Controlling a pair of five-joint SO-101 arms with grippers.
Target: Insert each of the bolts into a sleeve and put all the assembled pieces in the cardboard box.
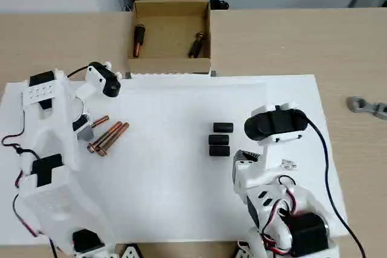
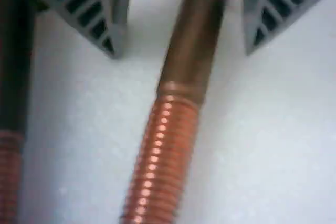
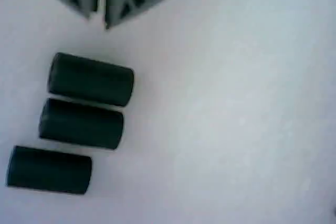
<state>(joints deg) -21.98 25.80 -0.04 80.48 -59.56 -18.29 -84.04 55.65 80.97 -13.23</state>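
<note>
Left gripper (image 2: 184, 50) spread wide, straddling a bolt (image 2: 168, 129), ready to clamp it. Right gripper (image 3: 102, 17) pressed together, parked beside three sleeves (image 3: 92, 80) for mating. Two pieces (image 1: 139, 39) lie in the box (image 1: 169, 64).

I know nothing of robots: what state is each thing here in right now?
Left gripper: open, astride one copper threaded bolt lying flat.
Right gripper: shut, empty.
Three black cylindrical sleeves: lying side by side, no bolts in them.
Brown cardboard box: open, two assembled pieces inside.
</note>
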